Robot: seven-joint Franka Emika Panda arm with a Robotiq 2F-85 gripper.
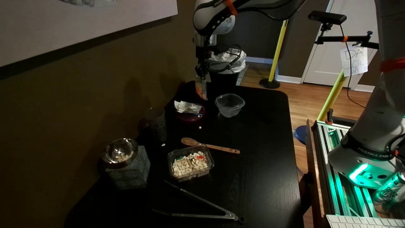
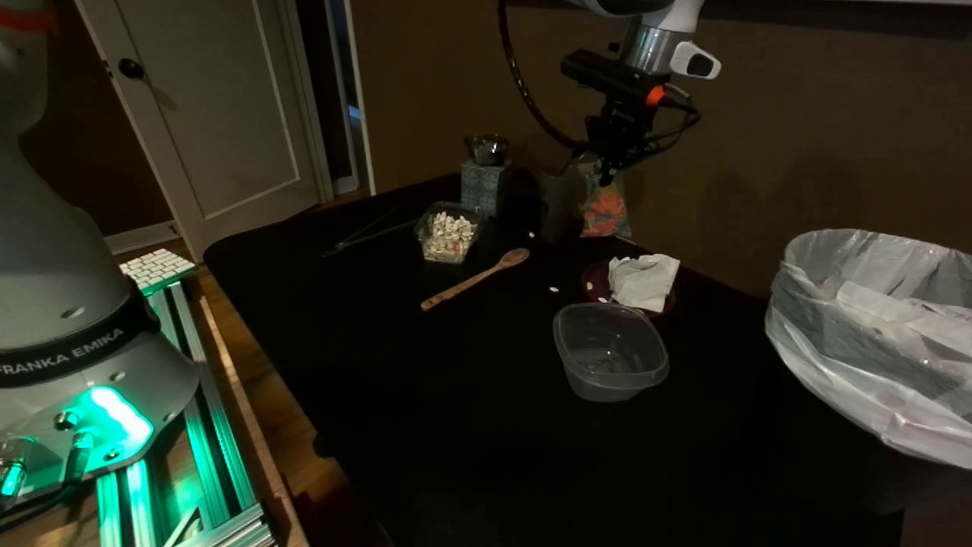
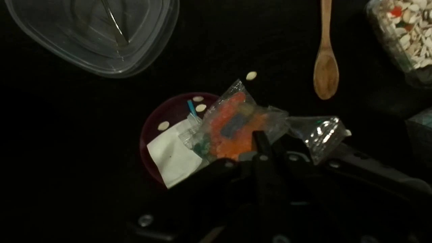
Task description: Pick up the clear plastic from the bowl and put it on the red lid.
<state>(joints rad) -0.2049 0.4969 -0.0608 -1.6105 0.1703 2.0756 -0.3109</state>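
The clear plastic point(image 3: 238, 123), found to be a see-through bag with orange, red, green and blue contents, is held in the air by the gripper point(image 2: 607, 178). The fingers point(image 3: 261, 145) are pressed together with the bag pinched between them; a glossy transparent section is noted on their far side in the wrist view. In both exterior views the bag is seen to hang below the fingertips, apart from the table point(image 1: 262, 152). In the wrist view the red lid point(image 3: 172, 109) is partly overlapped by it; whether it is held directly above the lid cannot be determined.

The lid is laid flat on the table. It is partly covered by a crumpled white paper point(image 2: 644, 281); a short blue stick point(image 3: 191, 107) and several pale seeds point(image 3: 163, 126) are also borne by it. The bowl point(image 2: 607, 387), translucent with rounded corners, is set upright near the lid. A narrow shiny mark point(image 3: 115, 23) is visible within it; its nature cannot be established.

A wooden spoon point(image 1: 218, 148) is placed between the lid and a transparent tray point(image 1: 190, 176) filled with pale flat bits point(image 1: 188, 164). Tongs point(image 1: 227, 216) are laid with arms spread. A metal dish point(image 1: 110, 158) is supported by a patterned box point(image 1: 129, 174).
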